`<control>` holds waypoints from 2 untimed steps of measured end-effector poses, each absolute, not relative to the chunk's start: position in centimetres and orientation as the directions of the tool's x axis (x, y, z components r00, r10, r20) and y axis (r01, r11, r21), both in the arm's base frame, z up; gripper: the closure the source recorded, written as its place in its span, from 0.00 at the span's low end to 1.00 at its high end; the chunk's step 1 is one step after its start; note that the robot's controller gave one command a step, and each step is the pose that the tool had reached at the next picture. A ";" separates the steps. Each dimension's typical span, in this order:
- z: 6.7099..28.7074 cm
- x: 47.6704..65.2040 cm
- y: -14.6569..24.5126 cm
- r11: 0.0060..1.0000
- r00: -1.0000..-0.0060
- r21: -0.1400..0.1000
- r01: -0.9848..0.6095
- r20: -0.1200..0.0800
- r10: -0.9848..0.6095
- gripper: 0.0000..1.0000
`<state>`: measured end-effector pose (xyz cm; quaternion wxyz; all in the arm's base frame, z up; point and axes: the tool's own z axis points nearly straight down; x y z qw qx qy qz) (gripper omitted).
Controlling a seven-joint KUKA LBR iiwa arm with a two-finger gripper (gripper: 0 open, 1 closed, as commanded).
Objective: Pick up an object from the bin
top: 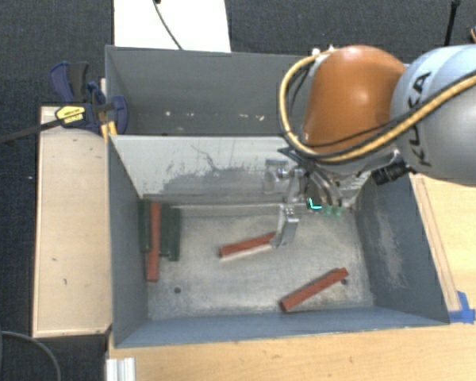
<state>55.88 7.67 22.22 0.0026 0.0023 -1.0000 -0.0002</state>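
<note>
A slanting red-brown bar (pixel 313 290) lies loose by the front wall of the bin (pixel 393 244), well apart from me. My claw (pixel 288 230) sits low at the right end of the middle red-brown bar (pixel 244 249), touching or just beside it. I judge it is placed to take that end, but I cannot tell whether the claw is spread or pinching.
</note>
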 end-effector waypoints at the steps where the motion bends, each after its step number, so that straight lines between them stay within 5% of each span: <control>1: 6.6 53.3 3.6 0.990 -0.990 -0.001 0.140 0.005 0.140 0.00; 2: 7.1 58.3 9.7 0.984 -0.984 0.004 0.180 -0.008 0.180 0.00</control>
